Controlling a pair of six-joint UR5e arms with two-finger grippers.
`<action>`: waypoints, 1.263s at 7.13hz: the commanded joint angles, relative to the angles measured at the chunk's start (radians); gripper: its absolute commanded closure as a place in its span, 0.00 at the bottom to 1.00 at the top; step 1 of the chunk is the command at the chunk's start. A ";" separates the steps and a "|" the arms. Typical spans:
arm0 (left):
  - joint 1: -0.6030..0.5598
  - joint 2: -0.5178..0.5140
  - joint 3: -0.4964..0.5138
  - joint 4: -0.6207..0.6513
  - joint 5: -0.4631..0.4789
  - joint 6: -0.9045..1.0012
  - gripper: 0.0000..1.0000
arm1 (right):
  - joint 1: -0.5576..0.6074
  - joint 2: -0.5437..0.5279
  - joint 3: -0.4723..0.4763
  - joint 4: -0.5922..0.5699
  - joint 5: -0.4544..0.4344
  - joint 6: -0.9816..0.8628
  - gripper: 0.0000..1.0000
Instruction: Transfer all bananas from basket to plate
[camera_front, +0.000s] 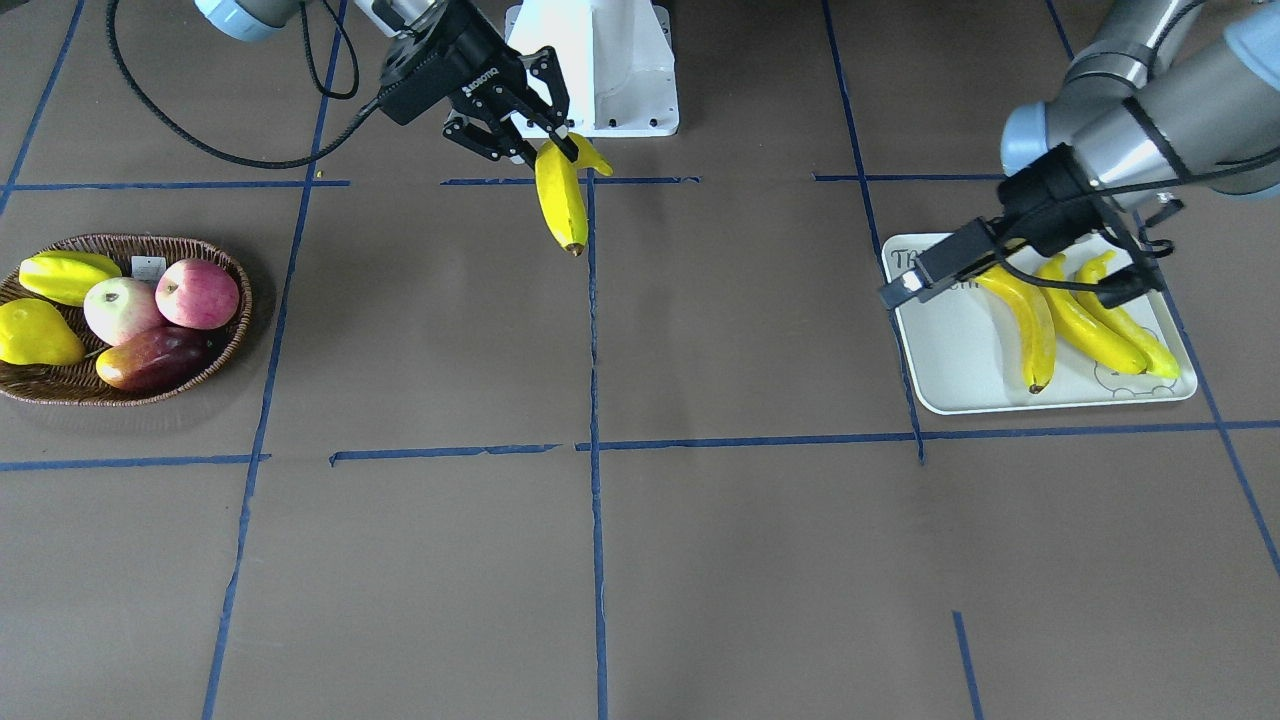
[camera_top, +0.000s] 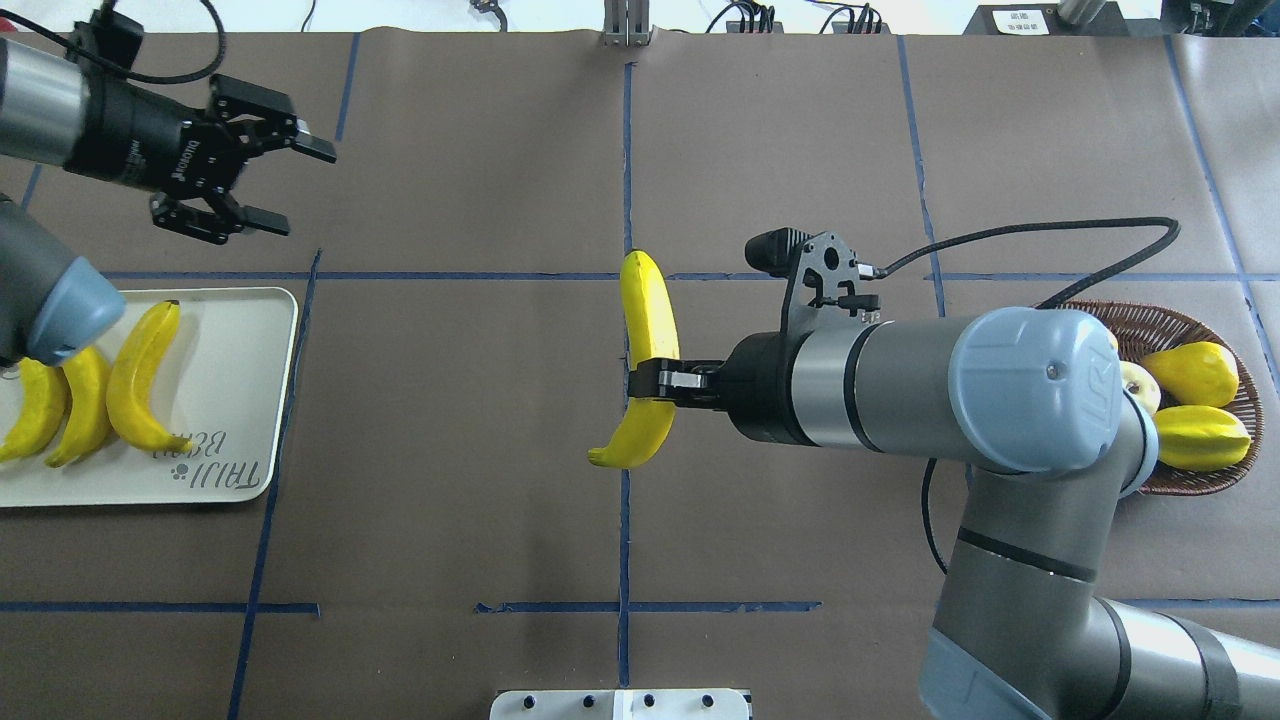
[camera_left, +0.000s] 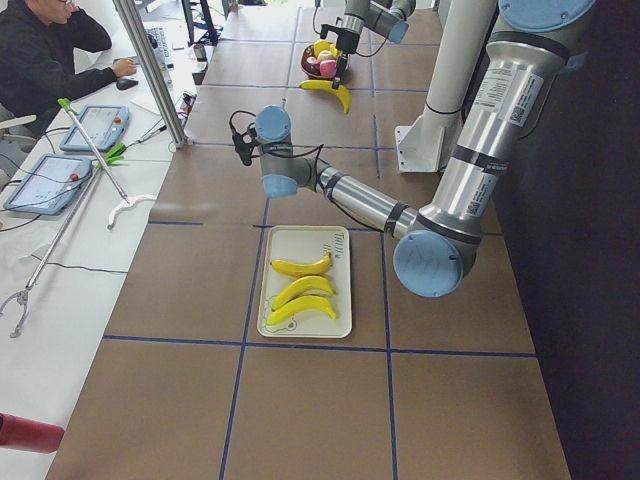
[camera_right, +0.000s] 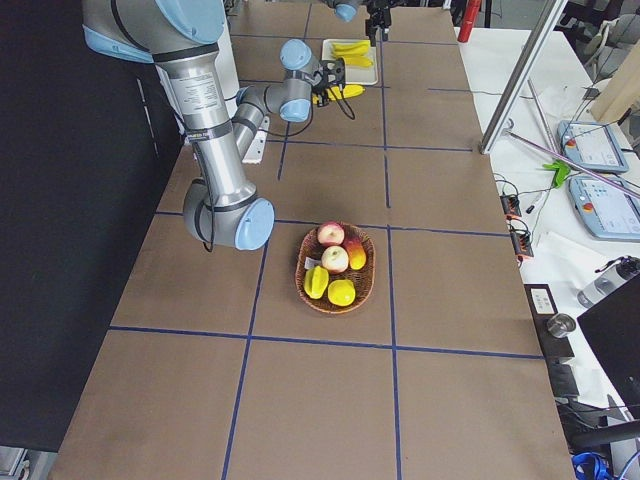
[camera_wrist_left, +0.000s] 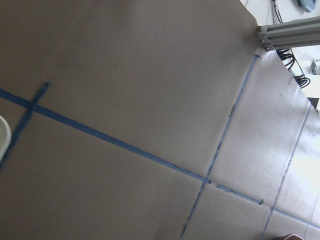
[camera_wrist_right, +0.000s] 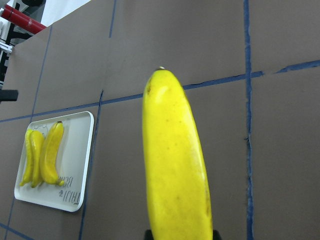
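right gripper (camera_top: 655, 380): clamped on one banana (camera_top: 648, 310), up over the middle of the table (camera_top: 450, 450) | left gripper (camera_top: 300, 187): jaws wide apart, over the table near the plate (camera_top: 240, 330) | three bananas (camera_top: 86, 402): side by side on the plate | basket (camera_front: 60, 385): far from the plate, with apples (camera_front: 197, 293) and other fruit (camera_front: 40, 335) in it

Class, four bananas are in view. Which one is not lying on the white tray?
The banana clamped in the right gripper, held in the air. The other three lie side by side on the tray.
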 joint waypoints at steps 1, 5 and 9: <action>0.112 -0.098 -0.016 0.000 0.061 -0.086 0.00 | -0.031 0.017 -0.011 0.015 -0.016 0.008 0.99; 0.292 -0.194 -0.016 -0.011 0.160 -0.059 0.01 | -0.031 0.035 -0.014 0.015 -0.013 0.009 0.99; 0.377 -0.204 -0.019 -0.014 0.254 -0.049 0.59 | -0.033 0.037 -0.015 0.013 -0.012 0.008 0.99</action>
